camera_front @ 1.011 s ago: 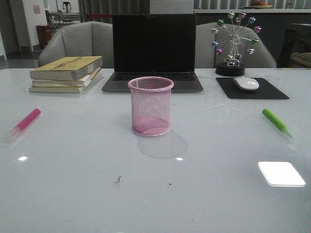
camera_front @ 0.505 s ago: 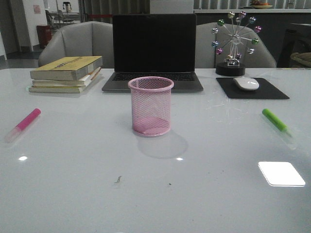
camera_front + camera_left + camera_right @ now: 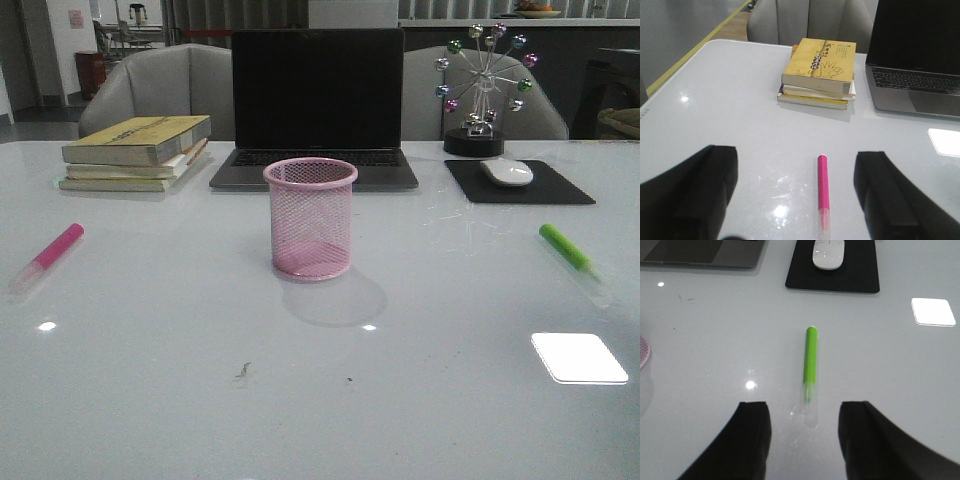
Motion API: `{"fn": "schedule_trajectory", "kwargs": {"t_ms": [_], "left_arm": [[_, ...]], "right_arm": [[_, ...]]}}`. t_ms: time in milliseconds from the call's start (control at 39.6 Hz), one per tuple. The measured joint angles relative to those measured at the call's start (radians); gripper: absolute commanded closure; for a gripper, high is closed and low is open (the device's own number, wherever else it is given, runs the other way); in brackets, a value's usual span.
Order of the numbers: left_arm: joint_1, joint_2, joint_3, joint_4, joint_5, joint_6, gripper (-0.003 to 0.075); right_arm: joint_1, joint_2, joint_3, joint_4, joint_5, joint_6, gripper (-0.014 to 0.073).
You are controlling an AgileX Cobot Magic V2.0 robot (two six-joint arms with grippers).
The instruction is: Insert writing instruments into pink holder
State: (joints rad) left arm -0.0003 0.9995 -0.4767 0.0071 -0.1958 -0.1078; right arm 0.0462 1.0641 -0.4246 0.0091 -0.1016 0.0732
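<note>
The pink holder [image 3: 310,217], a round wire-mesh cup, stands upright and empty at the table's middle. A magenta marker [image 3: 50,253] with a clear cap lies flat at the left; a green marker [image 3: 570,251] lies flat at the right. Neither gripper shows in the front view. In the left wrist view my left gripper [image 3: 796,192] is open above the table, the magenta marker [image 3: 823,189] lying between its fingers. In the right wrist view my right gripper [image 3: 804,437] is open, the green marker [image 3: 810,363] just ahead of its fingertips, clear cap nearest them. An edge of the holder [image 3: 642,350] shows there.
A laptop [image 3: 316,110] sits behind the holder. A stack of books [image 3: 137,150] lies at the back left. A white mouse [image 3: 507,171] on a black pad [image 3: 560,188] and a ball-wheel ornament [image 3: 478,90] stand at the back right. Chairs are beyond the table.
</note>
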Motion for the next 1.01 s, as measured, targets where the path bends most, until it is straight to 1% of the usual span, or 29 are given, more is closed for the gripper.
{"fn": "schedule_trajectory", "kwargs": {"t_ms": [328,430,531,657,884,1011], "left_arm": [[0.000,0.013,0.000,0.000,0.000,-0.002,0.0168],[0.000,0.033,0.000,0.000,0.000,-0.002,0.0168],[0.000,0.057,0.000,0.000,0.000,-0.002,0.0168],[0.000,0.063,0.000,0.000,-0.007,-0.002,0.0168],[0.000,0.063,0.000,0.000,-0.084,-0.003,0.0168],[0.000,0.063,0.000,0.000,-0.096,-0.003,0.0168]], "right_arm": [[0.000,0.000,0.000,0.002,-0.082,0.000,0.0149],[0.000,0.009,-0.014,0.002,-0.078,0.000,0.0149],[0.000,0.061,-0.090,0.002,-0.014,0.000,0.0149],[0.000,0.171,-0.239,0.002,0.084,0.000,0.0149],[-0.024,0.452,-0.517,0.004,0.285,0.000,0.0149],[-0.046,0.591,-0.658,0.016,0.404,0.000,0.0149]]}}
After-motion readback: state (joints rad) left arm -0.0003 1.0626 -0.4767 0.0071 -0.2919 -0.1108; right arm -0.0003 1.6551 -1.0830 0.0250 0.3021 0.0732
